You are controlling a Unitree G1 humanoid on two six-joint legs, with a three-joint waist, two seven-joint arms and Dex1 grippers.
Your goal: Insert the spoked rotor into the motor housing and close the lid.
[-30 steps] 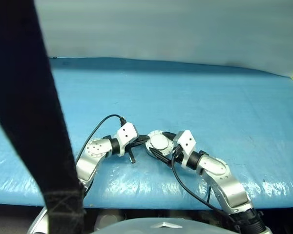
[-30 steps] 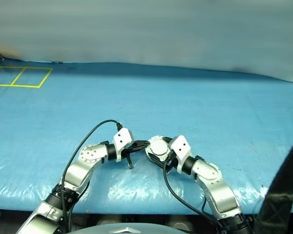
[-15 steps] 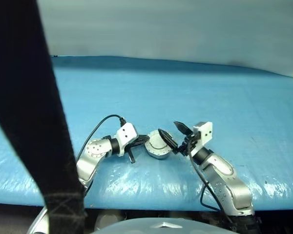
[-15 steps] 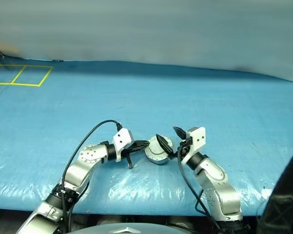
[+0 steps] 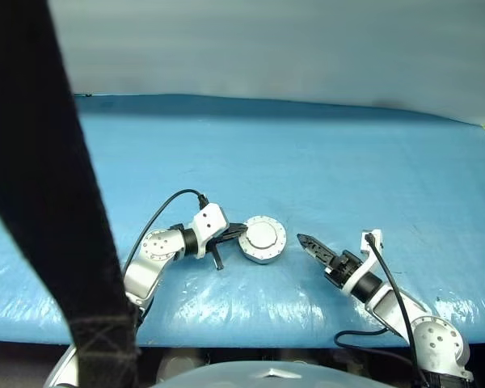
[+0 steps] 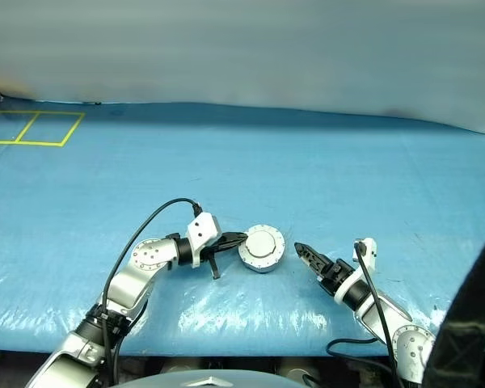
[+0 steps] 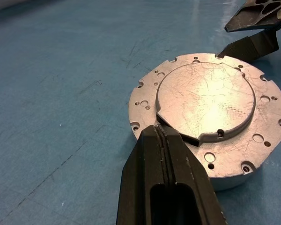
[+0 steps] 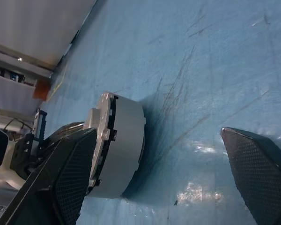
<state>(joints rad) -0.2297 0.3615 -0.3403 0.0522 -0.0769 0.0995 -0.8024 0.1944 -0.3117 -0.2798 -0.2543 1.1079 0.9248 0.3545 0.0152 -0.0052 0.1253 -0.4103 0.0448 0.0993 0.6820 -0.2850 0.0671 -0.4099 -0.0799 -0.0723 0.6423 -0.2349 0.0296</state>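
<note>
Lower centre of the head view: the lid [image 5: 263,237], smooth silver face up, sits on the motor housing [image 8: 124,150] on the blue desk [image 5: 323,162]. The left gripper [image 5: 230,236] is pinched fully together, its tip at the lid's edge; the right gripper [image 5: 314,246] stands spread wide and empty, just right of the stack. If the lid is not fully seated, a nudge from the closed tip could skew it or slide the assembly. The left wrist view reveals the lid's notched rim and scratches; the right wrist view alone shows the stack side-on, with its seam.
</note>
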